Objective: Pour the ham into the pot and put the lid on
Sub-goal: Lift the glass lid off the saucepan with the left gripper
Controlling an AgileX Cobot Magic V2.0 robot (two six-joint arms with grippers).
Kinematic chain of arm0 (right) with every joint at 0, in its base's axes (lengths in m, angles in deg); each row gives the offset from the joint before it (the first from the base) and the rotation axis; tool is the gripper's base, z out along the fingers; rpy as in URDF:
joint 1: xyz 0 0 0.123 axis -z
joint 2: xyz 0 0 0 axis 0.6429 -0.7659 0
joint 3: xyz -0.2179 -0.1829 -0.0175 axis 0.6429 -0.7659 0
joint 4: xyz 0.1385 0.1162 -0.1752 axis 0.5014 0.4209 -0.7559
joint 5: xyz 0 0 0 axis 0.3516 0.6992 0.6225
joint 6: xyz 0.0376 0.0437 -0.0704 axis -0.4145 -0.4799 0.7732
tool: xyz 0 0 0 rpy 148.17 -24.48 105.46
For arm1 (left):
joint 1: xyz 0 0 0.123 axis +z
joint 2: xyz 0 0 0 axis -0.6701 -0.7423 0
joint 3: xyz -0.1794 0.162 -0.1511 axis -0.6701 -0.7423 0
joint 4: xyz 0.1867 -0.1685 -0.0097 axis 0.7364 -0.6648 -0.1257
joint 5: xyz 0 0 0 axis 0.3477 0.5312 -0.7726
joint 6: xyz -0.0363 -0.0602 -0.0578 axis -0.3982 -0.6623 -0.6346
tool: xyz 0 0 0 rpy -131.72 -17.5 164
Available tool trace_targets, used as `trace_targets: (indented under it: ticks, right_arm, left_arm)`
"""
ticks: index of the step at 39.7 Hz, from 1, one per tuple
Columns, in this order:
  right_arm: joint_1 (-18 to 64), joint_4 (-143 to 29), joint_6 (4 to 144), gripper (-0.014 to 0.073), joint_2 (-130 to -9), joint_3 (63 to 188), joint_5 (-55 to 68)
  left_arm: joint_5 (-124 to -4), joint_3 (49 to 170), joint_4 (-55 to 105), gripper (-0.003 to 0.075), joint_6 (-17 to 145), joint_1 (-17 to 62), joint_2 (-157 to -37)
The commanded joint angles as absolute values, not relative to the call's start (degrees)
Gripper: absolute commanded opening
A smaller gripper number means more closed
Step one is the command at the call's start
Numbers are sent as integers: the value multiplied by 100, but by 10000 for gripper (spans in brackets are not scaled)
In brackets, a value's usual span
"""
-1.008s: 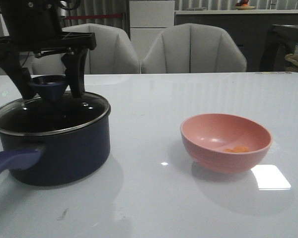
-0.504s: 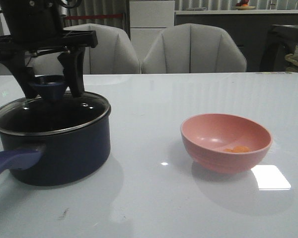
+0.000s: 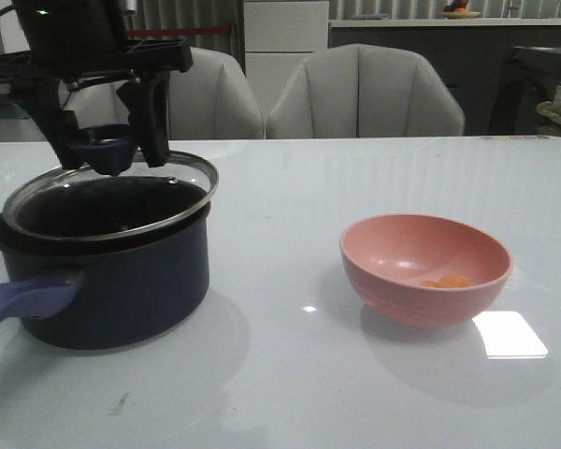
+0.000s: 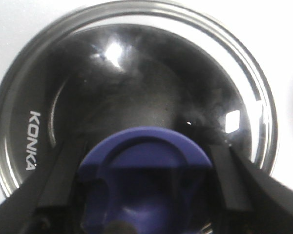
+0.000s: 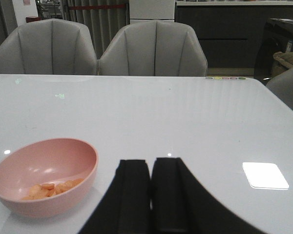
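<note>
The dark navy pot (image 3: 122, 281) stands at the table's left, its blue-purple handle (image 3: 23, 301) pointing toward the front left. My left gripper (image 3: 107, 152) is shut on the blue knob (image 4: 146, 170) of the glass lid (image 3: 112, 201) and holds the lid tilted just above the pot, its right edge raised. The lid's metal rim (image 4: 254, 92) fills the left wrist view. The ham (image 5: 51, 188) lies as orange slices in the pink bowl (image 3: 425, 267), also seen in the right wrist view (image 5: 44, 175). My right gripper (image 5: 150, 168) is shut and empty, to the right of the bowl.
Two grey chairs (image 3: 365, 94) stand behind the table's far edge. A bright reflection (image 3: 510, 334) lies on the white table right of the bowl. A dark counter runs along the back.
The lid was resting flat on the pot. My left gripper has lifted it by the knob and shifted slightly right, so the lid now hangs tilted above the rim.
</note>
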State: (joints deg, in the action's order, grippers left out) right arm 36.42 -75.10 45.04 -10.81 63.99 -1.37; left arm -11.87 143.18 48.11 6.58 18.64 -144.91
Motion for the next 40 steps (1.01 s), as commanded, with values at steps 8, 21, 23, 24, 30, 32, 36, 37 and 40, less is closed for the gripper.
trace_targets:
  ticks: [8, 21, 23, 24, 30, 32, 36, 37, 40]
  right_arm:
    - [3671, -7585, 4531, 146, -964, 6335, -610]
    - [3671, -7585, 4531, 146, -964, 6335, -610]
    - [3671, -7585, 4531, 146, -964, 6335, -610]
    - [3671, -7585, 4531, 146, -964, 6335, -610]
    - [3671, -7585, 4531, 146, -964, 6335, -610]
    - [3671, -7585, 4531, 146, -964, 6335, -610]
    - [3671, -7585, 4531, 146, -964, 6335, -610]
    - [3671, -7585, 4531, 146, -964, 6335, -610]
    - [3671, -7585, 4531, 146, -964, 6335, -610]
  left_arm:
    - [-1112, 14390, 5528, 122, 993, 2332, -13655]
    - [-1379, 13543, 5115, 123, 1705, 3868, -13049]
    - [-1436, 13388, 4738, 123, 1930, 4173, -13049]
    - [-1468, 13314, 4594, 123, 2075, 4293, -13049]
    - [-1881, 12839, 4303, 126, 2338, 4895, -13138]
    - [-1952, 12755, 4313, 126, 2367, 4997, -13226]
    - [-1976, 12704, 4313, 126, 2533, 5046, -13483]
    - [-1976, 12704, 4313, 126, 2546, 5046, -13537]
    - [-1964, 12697, 4313, 127, 2560, 5034, -13734]
